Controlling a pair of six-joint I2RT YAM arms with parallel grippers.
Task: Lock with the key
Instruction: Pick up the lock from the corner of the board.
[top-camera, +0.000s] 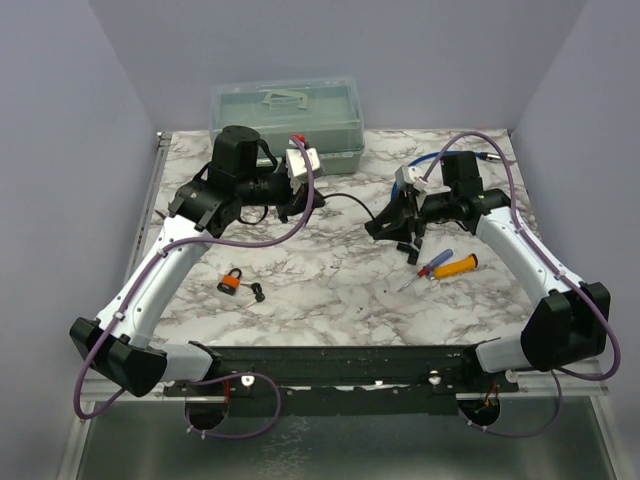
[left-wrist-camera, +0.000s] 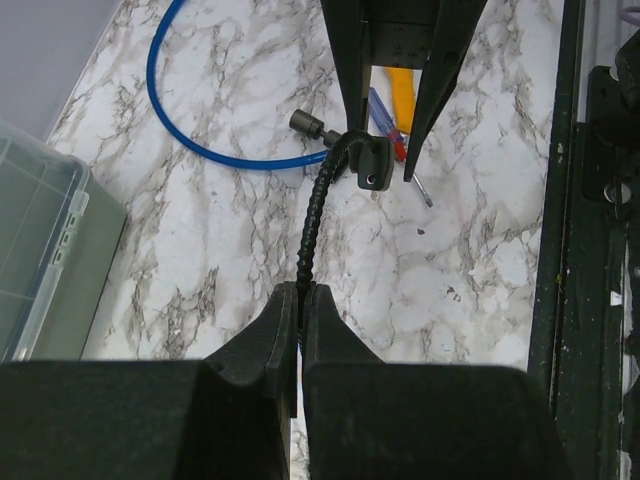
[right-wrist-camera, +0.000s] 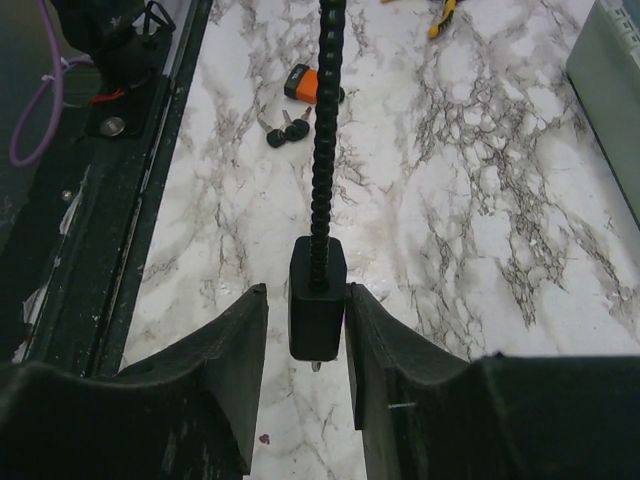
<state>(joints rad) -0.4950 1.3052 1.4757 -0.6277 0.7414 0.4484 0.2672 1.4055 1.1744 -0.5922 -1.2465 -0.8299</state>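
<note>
Your left claw is clenched on the black ribbed cable at the bottom centre of its wrist view. That grip seems meant to carry the cable, so the lock head at its far end stays off the marble table within the other arm's reach.

Your right claw is released and straddles that head. In the right wrist view the head sits low and central between the fingers, touching the one on the right, with a strip of marble showing on the left. It brackets the head rather than grips it.

The keys lie flat on the table in the upper left of that view, beside the orange padlock and well apart from both claws. I can't tell whether a key is already in the head. The blue cable loops across the upper left of the left wrist view.
</note>
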